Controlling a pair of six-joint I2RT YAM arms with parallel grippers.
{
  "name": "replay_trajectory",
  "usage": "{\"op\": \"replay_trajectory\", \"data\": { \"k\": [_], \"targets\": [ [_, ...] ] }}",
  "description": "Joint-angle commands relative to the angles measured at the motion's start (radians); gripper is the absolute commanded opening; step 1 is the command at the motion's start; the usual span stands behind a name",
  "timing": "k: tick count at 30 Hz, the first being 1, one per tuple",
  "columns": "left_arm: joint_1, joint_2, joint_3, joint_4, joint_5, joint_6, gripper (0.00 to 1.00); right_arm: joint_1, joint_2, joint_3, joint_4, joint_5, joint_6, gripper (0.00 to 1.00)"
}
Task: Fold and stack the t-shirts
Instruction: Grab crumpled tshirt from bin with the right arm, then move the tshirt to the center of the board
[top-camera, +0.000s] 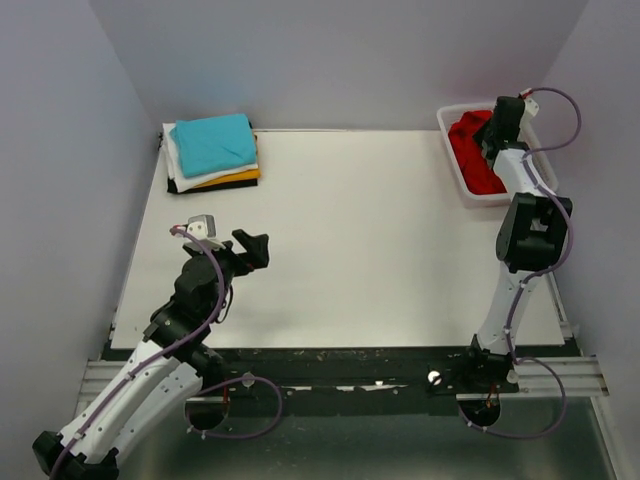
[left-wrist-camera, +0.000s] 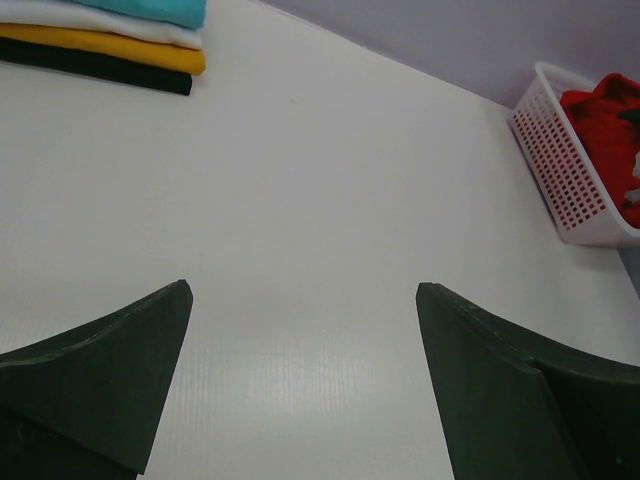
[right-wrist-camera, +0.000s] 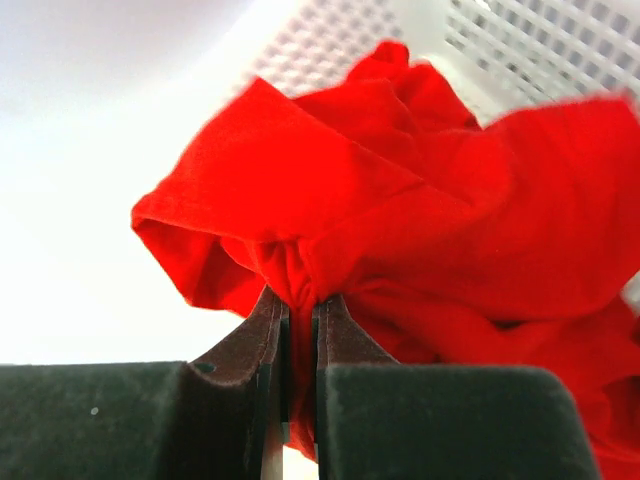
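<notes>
Bunching in soft crumpled folds, red shirt (right-wrist-camera: 400, 200) is plain matte knit and sits in basket (right-wrist-camera: 540, 50) at far right corner of desk (top-camera: 380, 240). Basket is white plastic, rectangular, with lattice walls of small square holes. Right claw (right-wrist-camera: 298, 305) is clamped on a gathered fold of red shirt, with cloth squeezed in the thin slit between its dark, felt-looking fingers (right-wrist-camera: 420, 420). Rest of the shirt spills behind, inside the basket.

Far left corner has a neat folded stack, flat rectangles with rounded edges: teal shirt (top-camera: 212, 143) on top, then white shirt (left-wrist-camera: 100, 25), orange shirt (left-wrist-camera: 100, 45), and black shirt (left-wrist-camera: 100, 65) at the bottom on the desk.

Desk is smooth, white and faintly ribbed, with a dark metal rail along the near edge. Walls (top-camera: 330, 50) are plain pale grey-lilac on three sides.

Right arm stands up from its base at the near right. Its forearm reaches away over the basket, with the wrist tipped down into it. Left arm is folded low at near left, and a purple cable (top-camera: 215, 290) loops along it. Left claw (left-wrist-camera: 300, 290) hovers over the near-left desk, aimed across toward the basket. Its fingers are wide apart, with nothing between them but bare desk.
</notes>
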Motion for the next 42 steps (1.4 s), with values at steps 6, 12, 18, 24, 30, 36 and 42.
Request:
{"op": "replay_trajectory", "data": {
  "k": [6, 12, 18, 24, 30, 36, 42],
  "targets": [
    [0.006, -0.030, -0.019, 0.023, 0.025, 0.015, 0.99, 0.137, -0.321, -0.013, 0.192, -0.018, -0.063, 0.01],
    [0.007, -0.050, -0.022, 0.006, 0.031, -0.001, 0.99, 0.270, -0.434, 0.067, 0.044, -0.284, -0.079, 0.01],
    [0.009, -0.076, -0.017, -0.031, 0.030, -0.054, 0.98, 0.464, -0.444, 0.209, -0.185, -0.553, -0.137, 0.01],
    [0.008, -0.103, 0.061, -0.227, 0.015, -0.172, 0.99, 0.768, -0.472, 0.199, -0.400, -0.131, -0.262, 0.01],
    [0.009, -0.164, 0.074, -0.334, -0.035, -0.228, 0.98, 0.848, -0.627, -0.093, -0.281, 0.038, -0.155, 0.01],
    [0.009, -0.163, 0.055, -0.246, 0.086, -0.171, 0.99, 0.902, -0.608, -0.042, -0.475, 0.029, -0.176, 0.01],
    [0.009, -0.129, 0.040, -0.177, 0.172, -0.133, 0.99, 0.931, -0.572, -0.026, -0.533, -0.014, -0.192, 0.01]
  ]
}}
